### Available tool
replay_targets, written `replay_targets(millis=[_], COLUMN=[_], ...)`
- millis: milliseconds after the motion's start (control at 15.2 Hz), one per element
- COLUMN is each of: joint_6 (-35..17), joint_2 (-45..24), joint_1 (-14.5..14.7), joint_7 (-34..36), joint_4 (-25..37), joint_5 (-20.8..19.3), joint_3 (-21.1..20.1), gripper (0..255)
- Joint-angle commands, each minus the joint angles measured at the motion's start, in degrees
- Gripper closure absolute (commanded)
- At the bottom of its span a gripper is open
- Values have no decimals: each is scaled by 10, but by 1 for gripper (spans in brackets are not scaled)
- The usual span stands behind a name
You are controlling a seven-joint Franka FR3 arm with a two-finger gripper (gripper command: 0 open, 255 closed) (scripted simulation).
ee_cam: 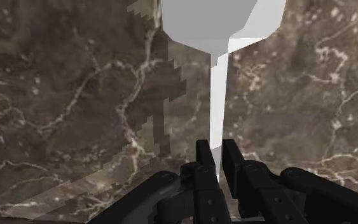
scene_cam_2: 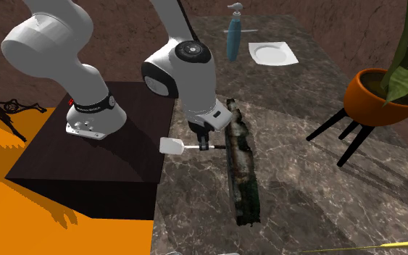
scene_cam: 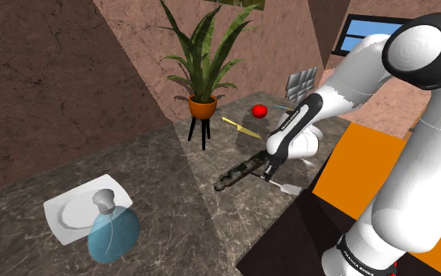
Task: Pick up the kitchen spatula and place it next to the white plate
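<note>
**A:** Where is the white plate [scene_cam: 63,212] from the claw [scene_cam: 274,174]?

**B:** Well apart from it, off toward the shoulder view's left, at the near end of the marbled tabletop [scene_cam: 171,196]. A blue bottle [scene_cam: 113,235] with a grey cap stands at the plate's near edge. I can't tell whether it is on the plate or just touching it.

**A:** And between plate and claw?

**B:** A long dark mottled object [scene_cam: 240,171] lies on the tabletop just beside the claw, on the plate's side. Beyond the claw there is a potted plant [scene_cam: 203,103] on black legs.

**A:** And the spatula [ee_cam: 217,89]?

**B:** It is white, and it is in the claw. The wrist view shows both black fingers [ee_cam: 203,159] clenched on its thin handle, with the broad blade pointing away from the claw. In the second exterior view the blade juts out toward the dark stand [scene_cam_2: 86,159].

**A:** Is it off the tabletop?

**B:** Its shadow falls a little to one side of it, so I judge it slightly raised, but I can't be sure.

**A:** So how far along is the task?

**B:** The grasp looks made. What is left is the carry past the dark object, setting the spatula down on bare marble beside the plate and clear of the bottle, and then letting go.
</note>
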State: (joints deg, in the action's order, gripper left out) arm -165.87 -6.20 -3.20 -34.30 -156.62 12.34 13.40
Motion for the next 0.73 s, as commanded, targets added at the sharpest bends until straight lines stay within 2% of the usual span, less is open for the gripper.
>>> replay_targets(millis=[0, 330, 660], joint_6=[19, 65, 114], joint_2=[21, 73, 122], joint_1=[6, 6, -2], joint_7=[22, 64, 91], joint_4=[-1, -4, -3], joint_5=[-28, -85, -122], joint_3=[12, 24, 23], gripper=[255, 255, 255])
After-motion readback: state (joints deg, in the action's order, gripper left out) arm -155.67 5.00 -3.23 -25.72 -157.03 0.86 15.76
